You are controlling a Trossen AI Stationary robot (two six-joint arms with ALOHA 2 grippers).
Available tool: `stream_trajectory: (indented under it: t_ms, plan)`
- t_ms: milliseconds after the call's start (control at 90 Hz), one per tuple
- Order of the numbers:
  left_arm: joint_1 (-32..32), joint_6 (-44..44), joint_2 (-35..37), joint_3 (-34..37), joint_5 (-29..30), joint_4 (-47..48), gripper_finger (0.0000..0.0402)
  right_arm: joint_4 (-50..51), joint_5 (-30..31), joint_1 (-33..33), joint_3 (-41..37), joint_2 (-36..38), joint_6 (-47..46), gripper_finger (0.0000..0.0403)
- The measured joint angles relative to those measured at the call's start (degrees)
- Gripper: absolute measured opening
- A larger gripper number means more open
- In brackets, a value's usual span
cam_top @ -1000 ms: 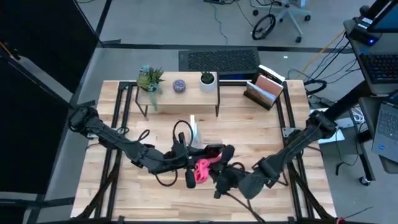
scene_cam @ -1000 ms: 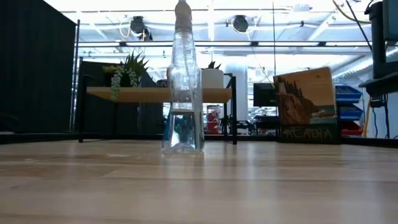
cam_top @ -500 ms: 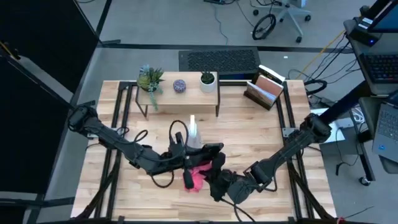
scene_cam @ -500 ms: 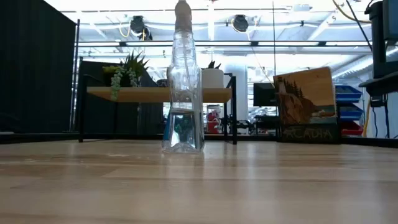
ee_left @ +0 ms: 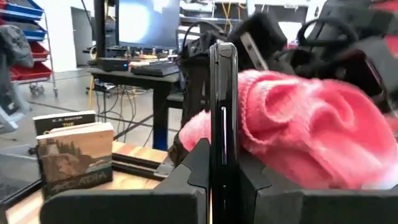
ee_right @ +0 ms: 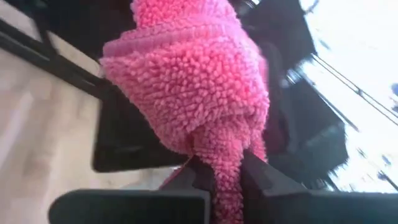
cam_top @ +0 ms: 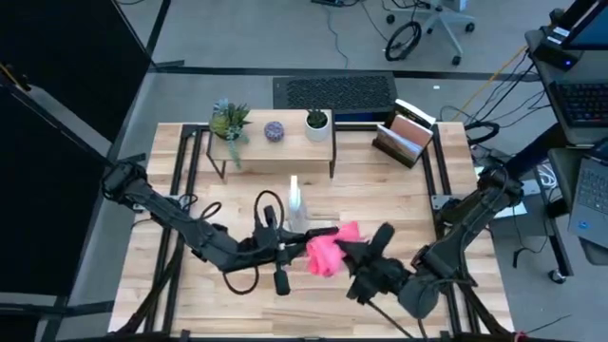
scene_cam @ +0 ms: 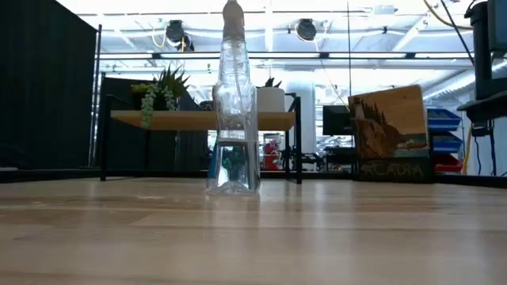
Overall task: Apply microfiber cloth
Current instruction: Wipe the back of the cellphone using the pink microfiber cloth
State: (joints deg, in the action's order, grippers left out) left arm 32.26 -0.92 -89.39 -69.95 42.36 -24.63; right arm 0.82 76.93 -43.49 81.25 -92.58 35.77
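Observation:
A black smartphone [ee_left: 222, 106] is held on edge above the table's middle, with my left gripper [cam_top: 300, 243] shut on it. The bright pink microfiber cloth [cam_top: 330, 251] is bunched against one broad face of the phone, and my right gripper [cam_top: 351, 255] is shut on it from the table's right side. In the right wrist view the cloth [ee_right: 186, 81] covers part of the dark phone [ee_right: 124, 146]. The low view shows neither gripper. My left gripper pinches the phone's two broad faces [ee_left: 221, 163] between its fingers [ee_left: 186, 177], at the end nearest the wrist. The fingers come level from the table's left and lie along the phone. It stands on edge, clear of the table. My right gripper pinches a gathered bunch of the cloth [ee_right: 225, 163] between its two fingers [ee_right: 261, 177], several layers thick. It comes from the table's right and near side. The cloth's free bulk [ee_left: 298, 130] lies against the phone's face, off the table.
A clear spray bottle [cam_top: 294, 202] stands just beyond the phone. A small shelf with plants [cam_top: 271, 133] and a stand with a book [cam_top: 407, 135] sit along the far edge. Bare wood [cam_top: 380, 204] lies to the right of the bottle.
My right gripper has carried the cloth first a little toward the table's left and near edge, then back toward the right and far side along the phone's face. The cloth now sits farther right on the phone. My left gripper has kept the phone nearly still.

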Motion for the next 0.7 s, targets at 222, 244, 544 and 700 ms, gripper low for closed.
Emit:
stream_trajectory:
  t_ms: [222,244,544,700]
  plan:
    - [-1.61,-1.60,-0.28,0.07,-1.54,1.97,0.0011,1.35,-8.09,4.16,-0.37,-0.93,-8.95,0.0009]
    - [-1.64,-1.64,-0.33,0.13,-1.75,2.09,0.0011,1.95,-8.86,4.58,-0.48,-1.23,-9.83,0.0009]
    - [-1.56,-1.36,-0.45,0.31,-1.85,-0.33,0.0011,4.06,-22.36,8.74,-0.83,-6.70,-17.05,0.0009]
    - [-1.38,-1.41,-0.33,0.14,-1.21,-1.70,0.0011,4.50,-24.98,9.53,-0.80,-9.68,-15.65,0.0009]
